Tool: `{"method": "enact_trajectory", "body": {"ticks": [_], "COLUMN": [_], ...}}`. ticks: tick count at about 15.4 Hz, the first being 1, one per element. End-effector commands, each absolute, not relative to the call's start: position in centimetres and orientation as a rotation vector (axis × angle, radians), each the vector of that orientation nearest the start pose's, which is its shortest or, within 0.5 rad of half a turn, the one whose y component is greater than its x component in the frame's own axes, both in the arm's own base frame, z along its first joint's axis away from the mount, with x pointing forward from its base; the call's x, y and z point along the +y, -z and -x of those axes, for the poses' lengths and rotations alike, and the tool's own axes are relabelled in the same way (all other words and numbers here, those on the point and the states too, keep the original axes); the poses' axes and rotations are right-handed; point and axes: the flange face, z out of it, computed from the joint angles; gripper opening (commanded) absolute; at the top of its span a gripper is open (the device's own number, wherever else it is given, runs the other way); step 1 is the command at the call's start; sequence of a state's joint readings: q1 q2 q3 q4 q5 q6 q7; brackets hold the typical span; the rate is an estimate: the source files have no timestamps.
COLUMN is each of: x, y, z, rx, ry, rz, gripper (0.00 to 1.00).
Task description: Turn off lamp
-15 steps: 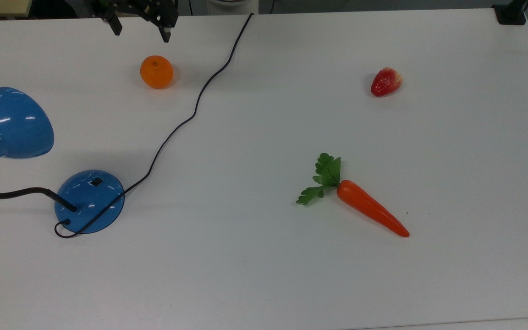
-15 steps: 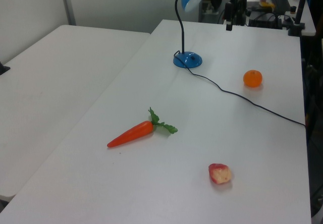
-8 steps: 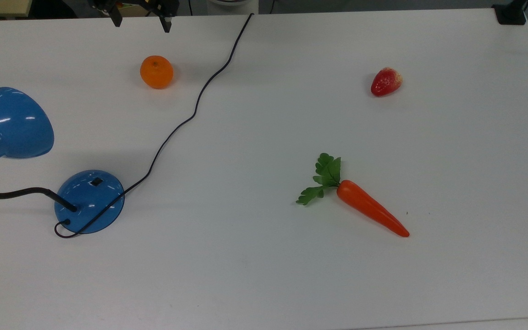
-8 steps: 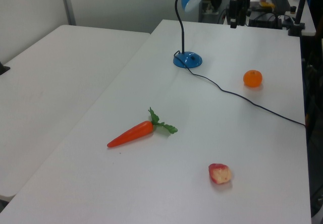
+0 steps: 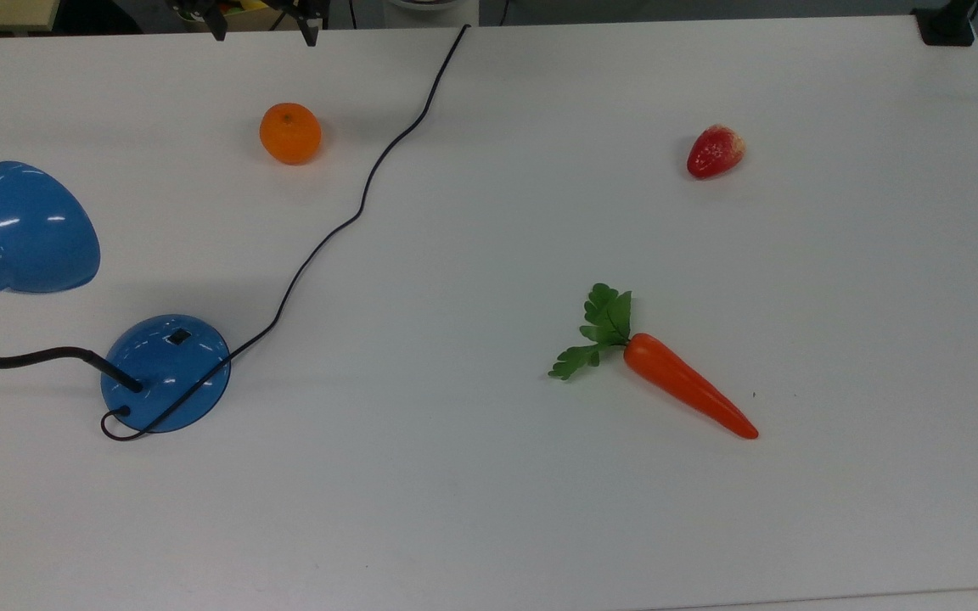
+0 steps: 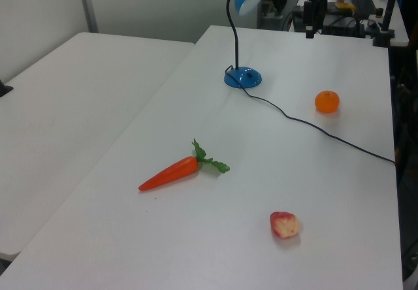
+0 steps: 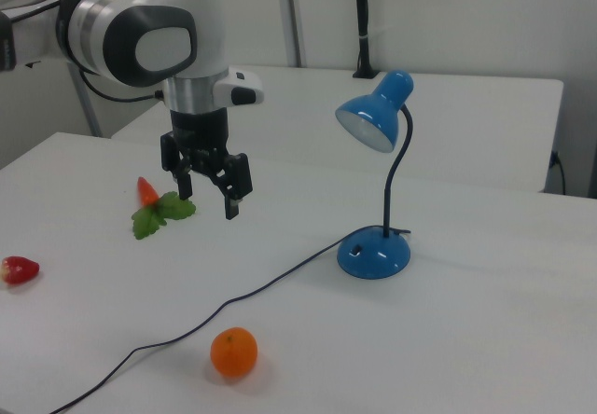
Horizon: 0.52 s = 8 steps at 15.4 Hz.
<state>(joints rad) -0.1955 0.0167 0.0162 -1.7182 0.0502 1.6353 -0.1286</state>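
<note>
With its jaws spread and empty, the gripper (image 7: 208, 196) hangs well away from the lamp (image 7: 375, 176), so a descent could snag the cord (image 7: 233, 302) instead of the base switch (image 5: 178, 337).

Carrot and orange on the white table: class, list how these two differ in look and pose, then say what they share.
Shape: the carrot is long and tapers to a point; the orange is round.
Top: the carrot has green leaves at one end; the orange has none.
Place: in the top view, the orange lies left of the black cord, the carrot right of it.
Shared: both are orange and rest on the table.
</note>
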Motion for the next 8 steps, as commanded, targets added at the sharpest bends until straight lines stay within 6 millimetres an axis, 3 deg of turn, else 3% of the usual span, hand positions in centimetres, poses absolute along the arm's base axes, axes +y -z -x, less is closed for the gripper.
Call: {"method": "enact_trajectory", "body": {"ticks": [1,8], "x": [-9.73,-10.01], "y": [-55.69,-55.72], "z": [-53.82,-53.89], "rx": [0.056,0.066], "ry": [-0.151,-0.141], "rz": [3.06,3.061], "gripper": [1.0,1.0]}}
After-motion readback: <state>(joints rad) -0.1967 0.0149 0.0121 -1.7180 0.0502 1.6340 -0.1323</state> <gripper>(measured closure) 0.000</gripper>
